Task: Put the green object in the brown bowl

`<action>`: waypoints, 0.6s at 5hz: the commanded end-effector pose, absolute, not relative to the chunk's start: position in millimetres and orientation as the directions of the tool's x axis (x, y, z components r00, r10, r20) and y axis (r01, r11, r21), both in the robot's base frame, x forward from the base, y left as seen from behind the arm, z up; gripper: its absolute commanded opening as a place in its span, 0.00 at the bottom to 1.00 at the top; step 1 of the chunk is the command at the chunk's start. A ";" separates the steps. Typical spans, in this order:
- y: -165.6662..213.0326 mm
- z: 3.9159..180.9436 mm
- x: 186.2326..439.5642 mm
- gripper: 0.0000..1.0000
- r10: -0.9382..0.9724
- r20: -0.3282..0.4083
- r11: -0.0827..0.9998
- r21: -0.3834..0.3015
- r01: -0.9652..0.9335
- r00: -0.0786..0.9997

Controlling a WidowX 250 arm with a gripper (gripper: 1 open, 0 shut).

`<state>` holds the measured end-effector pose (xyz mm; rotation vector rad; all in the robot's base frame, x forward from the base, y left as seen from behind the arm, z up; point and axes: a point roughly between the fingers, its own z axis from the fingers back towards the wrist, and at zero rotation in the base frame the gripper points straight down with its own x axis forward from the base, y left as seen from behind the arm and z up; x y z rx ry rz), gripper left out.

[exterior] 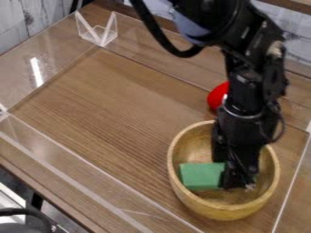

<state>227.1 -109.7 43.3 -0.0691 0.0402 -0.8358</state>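
The green object (198, 175) is a small mint-green block lying low inside the brown bowl (195, 202), towards its left side. The bowl is a round light wooden one at the front right of the table. My gripper (235, 175) reaches straight down into the bowl. Its dark fingers are closed on the right end of the block, which hides that end. The rest of the block sticks out to the left of the fingers.
A red strawberry-like toy (219, 94) lies just behind the bowl, partly hidden by the arm. Clear acrylic walls (36, 68) ring the wooden table, with a clear bracket (95, 29) at the back left. The bowl sits near the right wall.
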 end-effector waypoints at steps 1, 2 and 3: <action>-116.3 62.3 231.1 0.00 -0.760 0.052 0.647 -0.029 0.762 0.648; -117.1 64.0 224.2 0.00 -0.779 0.050 0.625 -0.015 0.781 0.625; -117.6 65.8 223.1 0.00 -0.731 0.045 0.681 -0.007 0.732 0.681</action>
